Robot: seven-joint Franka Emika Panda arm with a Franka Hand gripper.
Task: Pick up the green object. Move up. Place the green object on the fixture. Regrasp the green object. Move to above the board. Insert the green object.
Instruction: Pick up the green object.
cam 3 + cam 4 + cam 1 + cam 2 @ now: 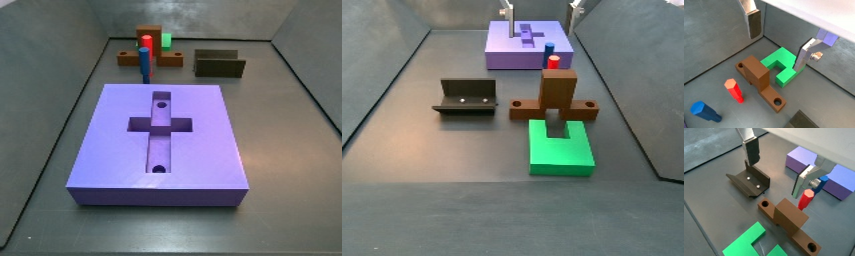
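One of each on the grey floor: a bright green object (560, 148) at lower centre of a side view — flat, blocky plastic with a notch between two prongs — a brown stand (556, 97) just beyond those prongs, a red peg (735, 90), a blue cylinder (706, 111), a dark L-shaped fixture (465, 97) at left centre, and a thick purple board (160, 140) with one cross-shaped slot and two round holes, filling mid-frame in a side view. Gripper (777, 39) hanging above the pieces in both wrist views, its two flat silver fingers (751, 150) spread wide apart — clamped on nothing, green object untouched on the floor.
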